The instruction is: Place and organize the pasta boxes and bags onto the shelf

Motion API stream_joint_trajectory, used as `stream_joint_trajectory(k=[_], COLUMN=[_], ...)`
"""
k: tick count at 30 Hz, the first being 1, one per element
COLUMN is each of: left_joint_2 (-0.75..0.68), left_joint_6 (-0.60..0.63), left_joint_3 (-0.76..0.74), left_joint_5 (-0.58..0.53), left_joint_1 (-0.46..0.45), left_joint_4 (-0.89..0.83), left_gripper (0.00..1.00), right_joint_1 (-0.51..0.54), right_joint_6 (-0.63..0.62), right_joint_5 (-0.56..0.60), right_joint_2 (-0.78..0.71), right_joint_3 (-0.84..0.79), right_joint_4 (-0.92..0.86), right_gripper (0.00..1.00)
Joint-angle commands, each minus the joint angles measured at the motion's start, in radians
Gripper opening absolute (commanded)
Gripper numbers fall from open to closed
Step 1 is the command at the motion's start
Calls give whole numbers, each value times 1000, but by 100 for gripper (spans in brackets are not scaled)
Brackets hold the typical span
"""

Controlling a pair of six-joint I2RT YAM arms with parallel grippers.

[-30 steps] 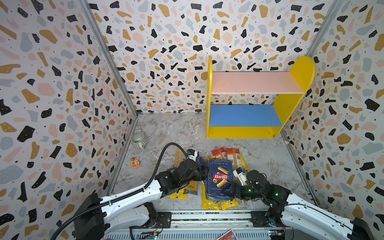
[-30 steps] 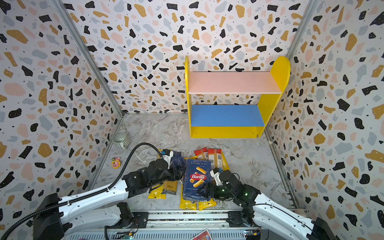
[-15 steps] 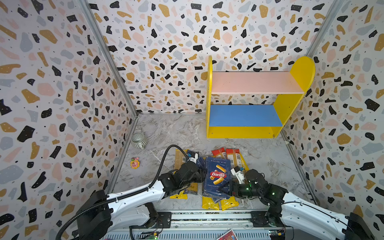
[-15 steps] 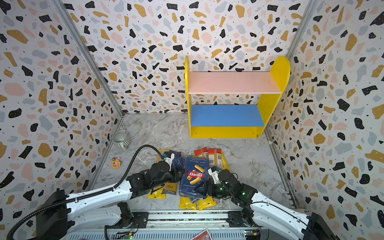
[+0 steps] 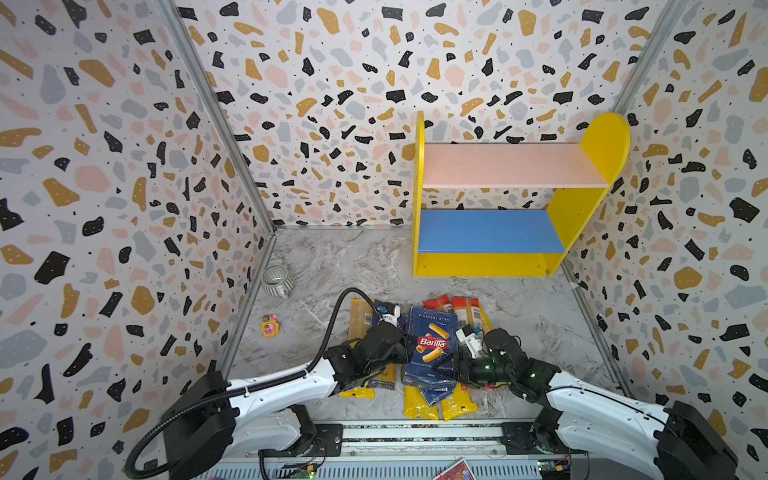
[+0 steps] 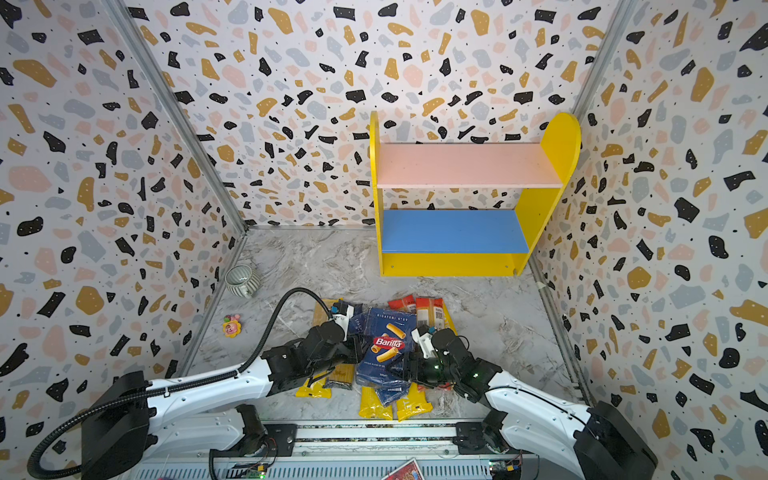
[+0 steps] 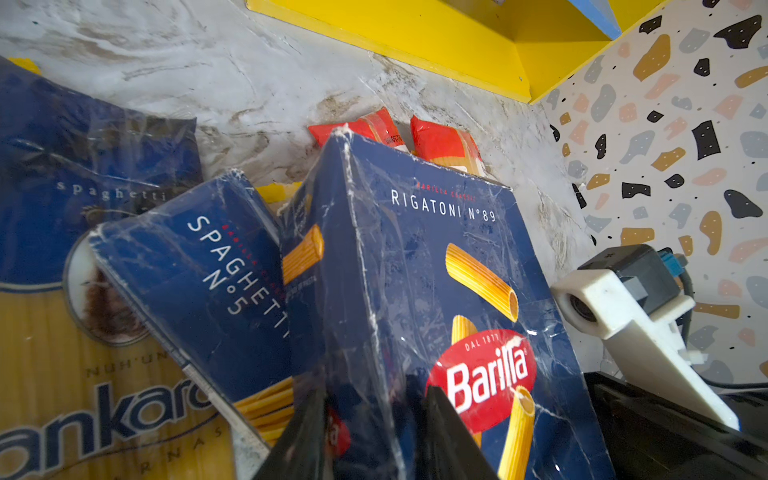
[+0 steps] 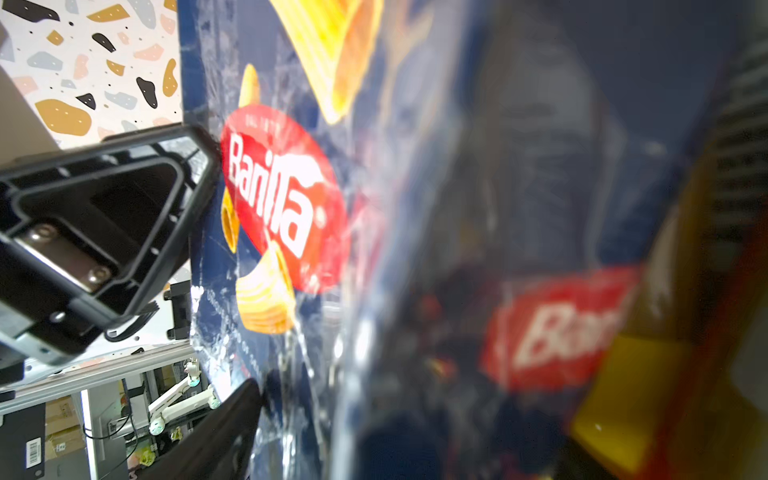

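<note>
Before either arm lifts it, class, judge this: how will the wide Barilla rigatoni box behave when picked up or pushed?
The rigatoni box is squared cardboard, so probably stiff rather than floppy. Its creased, glossy wrap may let a grip slip. Resting unevenly on the spaghetti packs, it could tip or slide if nudged.

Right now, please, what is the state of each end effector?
Left end effector: closed on the rigatoni box.
Right end effector: at the same box; open or gripping cannot be told.

The shelf (image 5: 478, 264) stands at one o'clock on the desk (image 5: 374, 262), the rigatoni box (image 5: 432, 345) lies atop the bags (image 5: 419, 409) at six, the cup (image 5: 277, 280) at ten, the toy (image 5: 269, 326) at nine
</note>
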Motion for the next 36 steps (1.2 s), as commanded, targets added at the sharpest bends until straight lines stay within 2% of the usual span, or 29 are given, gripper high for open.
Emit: stream_joint_trajectory(k=[1, 7, 11, 14, 15, 17, 25, 31, 33, 36], left_joint_2=[24, 31, 28, 19, 16, 13, 21, 38, 43, 32], left_joint_6=[-10, -14, -15, -14, -15, -15, -15, -15, -15, -15], left_joint_3=[-18, -33, -41, -53, -60, -60, -54, -66, -71, -71], left_joint_5=[81, 85, 79, 79, 79, 78, 85, 111, 118, 113], left_joint_1=[-21, -21, -21, -22, -21, -21, -21, -21, -21, -21], left_joint_4=[46, 76, 83, 100, 108, 113, 140, 175, 204, 192], left_gripper=[38, 37, 37, 37, 37, 37, 38, 37, 38, 38], right_joint_1=[2, -19, -60, -88, -93, -93, -84, -65, -66, -66], right_joint_6=[-34, -26, 8, -4, -13, -30, 2, 2, -1, -4], right_joint_5=[-42, -70, -78, -87, -100, -127, -188, -195, -194, -202], right_joint_2=[41, 73, 40, 17, 20, 35, 155, 230, 243, 248], right_joint_3=[69, 68, 29, 41, 55, 84, 111, 145, 155, 168], right_joint_4=[193, 306, 416, 409, 405, 395, 518, 586, 589, 589], right_gripper=[87, 87, 86, 73, 67, 62, 71, 72, 70, 60])
